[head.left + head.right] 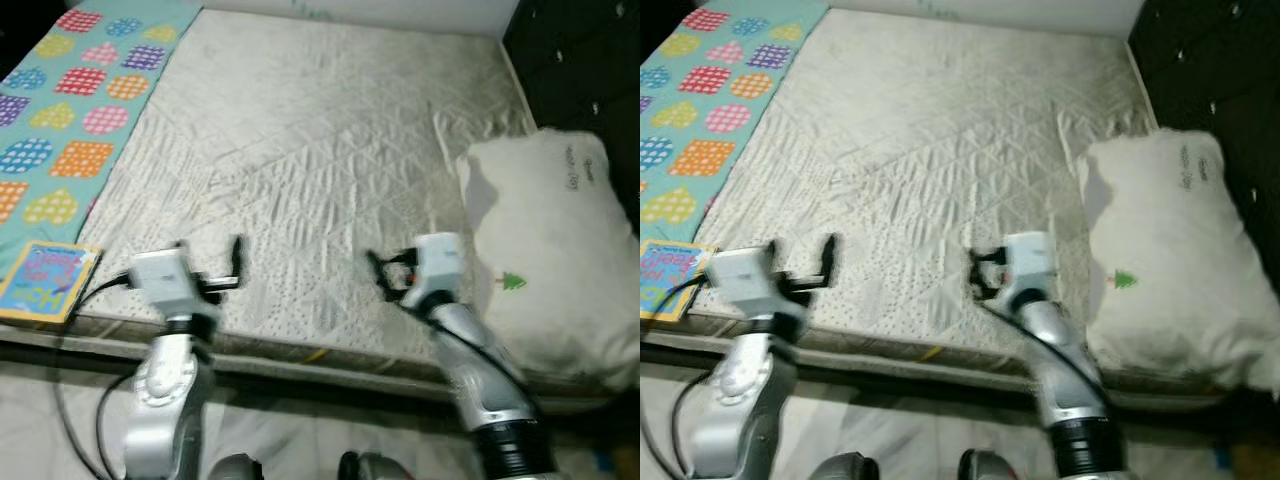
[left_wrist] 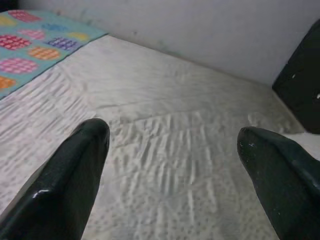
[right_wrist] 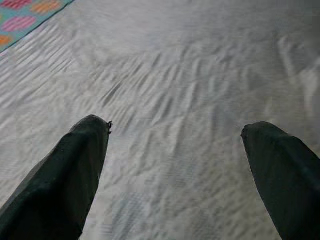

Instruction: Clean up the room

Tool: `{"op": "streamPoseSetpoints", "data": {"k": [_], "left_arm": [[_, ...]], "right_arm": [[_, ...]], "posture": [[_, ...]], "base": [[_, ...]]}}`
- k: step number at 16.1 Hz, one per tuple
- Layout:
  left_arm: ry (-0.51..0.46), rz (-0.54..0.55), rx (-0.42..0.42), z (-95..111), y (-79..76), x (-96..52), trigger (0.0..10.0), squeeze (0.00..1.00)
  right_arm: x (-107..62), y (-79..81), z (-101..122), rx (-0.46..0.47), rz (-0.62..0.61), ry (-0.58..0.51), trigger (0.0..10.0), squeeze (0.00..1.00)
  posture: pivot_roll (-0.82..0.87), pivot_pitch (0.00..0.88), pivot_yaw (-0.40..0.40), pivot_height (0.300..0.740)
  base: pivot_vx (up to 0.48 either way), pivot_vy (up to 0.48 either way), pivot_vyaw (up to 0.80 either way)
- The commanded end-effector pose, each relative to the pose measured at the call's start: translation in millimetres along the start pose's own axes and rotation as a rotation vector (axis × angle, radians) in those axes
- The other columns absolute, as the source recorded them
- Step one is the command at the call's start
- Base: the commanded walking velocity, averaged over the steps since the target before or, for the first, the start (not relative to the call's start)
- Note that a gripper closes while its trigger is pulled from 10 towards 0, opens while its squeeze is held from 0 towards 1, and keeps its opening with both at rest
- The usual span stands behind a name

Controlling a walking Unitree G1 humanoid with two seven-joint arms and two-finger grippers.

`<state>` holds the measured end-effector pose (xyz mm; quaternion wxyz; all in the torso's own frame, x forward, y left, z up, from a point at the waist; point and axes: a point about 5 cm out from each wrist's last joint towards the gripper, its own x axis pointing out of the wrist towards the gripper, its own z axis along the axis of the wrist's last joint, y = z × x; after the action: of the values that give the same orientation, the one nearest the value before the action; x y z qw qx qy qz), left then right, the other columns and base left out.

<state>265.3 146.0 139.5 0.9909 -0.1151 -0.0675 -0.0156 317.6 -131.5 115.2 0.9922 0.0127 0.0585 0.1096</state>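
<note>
We log, lower frame, left gripper (image 2: pixel 172 145) and right gripper (image 3: pixel 175 135) both spread empty above mattress (image 1: pixel 320 150); pillow (image 1: pixel 555 250) at right.

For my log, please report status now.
Left gripper open, right gripper open, both empty over mattress. Book at left edge, pillow at right. Nothing in the way.

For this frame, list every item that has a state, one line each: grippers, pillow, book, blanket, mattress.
Left gripper: open, empty, over the mattress near its front edge.
Right gripper: open, empty, over the mattress beside the pillow.
Pillow: lying flat at the mattress's right side.
Book: closed, flat at the front left corner.
Blanket: spread flat along the left side.
Mattress: bare, wrinkled.
</note>
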Motion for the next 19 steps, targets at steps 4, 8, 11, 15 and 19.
{"op": "streamPoseSetpoints", "data": {"k": [4,8,11,15,19], "left_arm": [[0.000,0.021,0.012,1.6,8.2,-1.4,10.0,0.00],[0.009,0.051,-0.015,-1.0,6.6,-1.0,10.0,0.00],[0.015,0.053,-0.021,-2.1,7.0,-0.9,10.0,0.00],[0.015,0.050,-0.018,-1.9,7.7,-0.8,10.0,0.00],[0.022,0.051,-0.015,-3.6,8.2,-1.1,10.0,0.00]], "right_arm": [[2.7,9.0,-1.3,0.004,0.018,0.003,10.0,0.00],[1.6,8.4,-4.2,0.002,0.015,0.008,10.0,0.00],[1.5,8.4,-4.8,0.026,0.011,0.008,10.0,0.00],[3.4,7.6,-5.3,0.050,0.012,0.022,10.0,0.00],[3.4,8.2,-6.5,0.033,0.015,0.025,10.0,0.00]], "posture": [[0.09,0.207,-0.046,0.740],[0.09,0.206,-0.046,0.740],[0.10,0.204,-0.046,0.740],[0.10,0.203,-0.050,0.740],[0.10,0.202,-0.052,0.740]], "base": [[0.336,0.000,0.00],[0.137,0.000,0.00],[0.000,0.000,0.00],[0.000,0.130,-0.14],[0.000,0.289,-0.12]]}}
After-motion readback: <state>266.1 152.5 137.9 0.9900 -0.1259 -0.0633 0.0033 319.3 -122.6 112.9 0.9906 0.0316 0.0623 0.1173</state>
